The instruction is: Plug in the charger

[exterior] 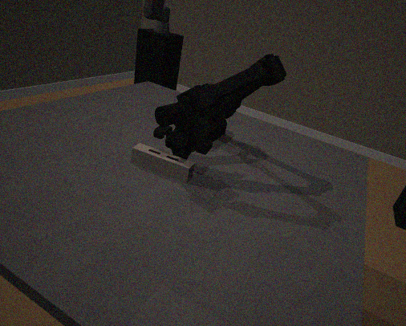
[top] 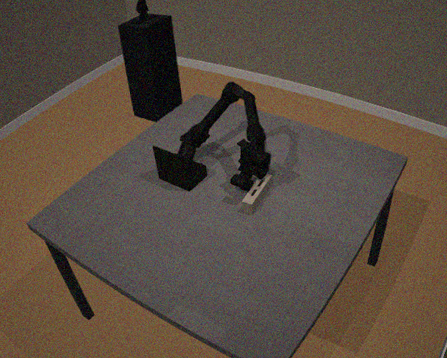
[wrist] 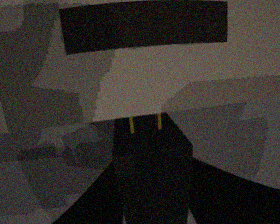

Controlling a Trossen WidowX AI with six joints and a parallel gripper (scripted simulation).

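Observation:
The power strip (top: 249,199) (exterior: 160,165) (wrist: 145,75) is a pale block lying on the table, with two dark outlet recesses in its top; one recess (wrist: 145,27) fills the top of the wrist view. My gripper (top: 258,173) (exterior: 183,153) (wrist: 146,162) is shut on the black charger (wrist: 152,142), low over one end of the strip. Two thin yellow prongs (wrist: 131,125) (wrist: 159,121) show at the charger's front, and their tips overlap the strip's near edge in the wrist view. They are outside the visible recess. The top and exterior views hide the charger against the dark gripper.
The grey table (top: 219,257) (exterior: 140,241) carries the arm's black base (top: 182,172). A black pedestal (top: 153,68) (exterior: 158,58) with another dark arm stands beyond the table's far corner. Shadows of the arm fall across the table and strip.

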